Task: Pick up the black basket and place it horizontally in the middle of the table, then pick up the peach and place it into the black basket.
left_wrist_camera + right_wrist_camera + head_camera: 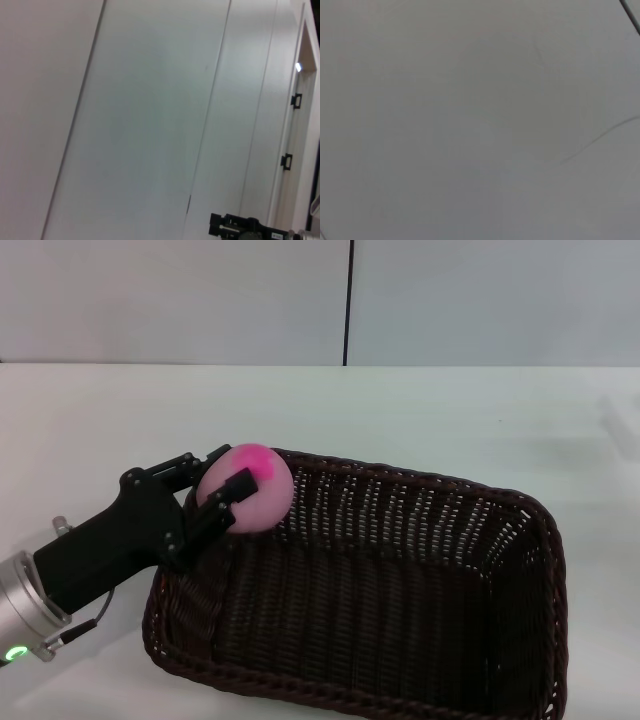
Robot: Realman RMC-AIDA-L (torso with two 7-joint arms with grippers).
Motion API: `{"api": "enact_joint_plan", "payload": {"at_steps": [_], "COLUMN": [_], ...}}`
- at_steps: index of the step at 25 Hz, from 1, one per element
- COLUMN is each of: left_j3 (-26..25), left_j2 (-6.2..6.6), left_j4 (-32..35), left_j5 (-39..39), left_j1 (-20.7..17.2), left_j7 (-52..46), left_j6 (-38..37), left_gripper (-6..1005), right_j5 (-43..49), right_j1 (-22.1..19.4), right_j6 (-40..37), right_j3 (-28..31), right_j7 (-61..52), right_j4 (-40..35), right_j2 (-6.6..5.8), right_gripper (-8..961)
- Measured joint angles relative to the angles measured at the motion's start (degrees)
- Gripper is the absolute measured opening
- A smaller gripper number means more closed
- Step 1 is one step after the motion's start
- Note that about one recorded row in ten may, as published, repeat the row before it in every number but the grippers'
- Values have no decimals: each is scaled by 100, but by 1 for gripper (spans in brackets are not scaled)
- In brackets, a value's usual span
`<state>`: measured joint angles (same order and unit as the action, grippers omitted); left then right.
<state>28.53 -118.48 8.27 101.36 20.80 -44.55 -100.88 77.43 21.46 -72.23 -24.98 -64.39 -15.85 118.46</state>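
The black basket [400, 590] lies lengthwise on the white table [420, 410], filling the lower middle and right of the head view. My left gripper [222, 480] comes in from the lower left and is shut on the peach [252, 492], pale pink with a magenta patch on top. It holds the peach just above the basket's left rim, over the far-left corner of the inside. One black finger [222, 502] crosses the front of the peach. The basket's inside shows nothing else in it. The right gripper is out of the head view.
The table's far edge meets a pale wall with a dark vertical seam [348, 300]. The left wrist view shows wall panels, two black brackets and a black gripper at the bottom right. The right wrist view shows a plain grey surface.
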Motion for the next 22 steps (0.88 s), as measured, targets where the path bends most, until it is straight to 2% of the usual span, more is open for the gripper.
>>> {"api": "enact_joint_plan", "payload": {"at_steps": [8,11,14,16,18,19,20,21,22], "left_j3": [-57,-72,-340,-404,-1066,-1066,-1279,-1814,-2126], "left_j2": [1,1,0,1,1,1,2,5,5], "left_j4": [-79,-80,-81,-82,-163,-163,-192,-251,-296], "left_j5": [-54,-59,-67,-70,-74,-74,-74,-82,-85], "left_j1": [-35,-35,-52,-61,-150,-150,-180,-259,-309], "left_j7": [7,8,-16,-15,11,11,15,68,132], "left_j6": [99,92,58,53,-30,-30,-48,-85,-105], "left_gripper": [368,487,605,635,664,679,694,694,695], "right_j5": [0,-12,-43,-58,-68,-69,-70,-70,-70], "right_j1": [45,51,49,37,14,-2,-16,-37,-53], "right_j6": [14,16,-4,-49,-104,-148,-183,-220,-249], "right_j3": [7,15,33,64,134,195,248,318,380], "right_j7": [72,73,74,75,76,76,76,76,76], "right_j4": [54,56,57,55,52,48,44,36,25], "right_j2": [8,9,10,15,19,22,24,26,28], "right_gripper": [625,625,625,625,625,625,625,625,625]}}
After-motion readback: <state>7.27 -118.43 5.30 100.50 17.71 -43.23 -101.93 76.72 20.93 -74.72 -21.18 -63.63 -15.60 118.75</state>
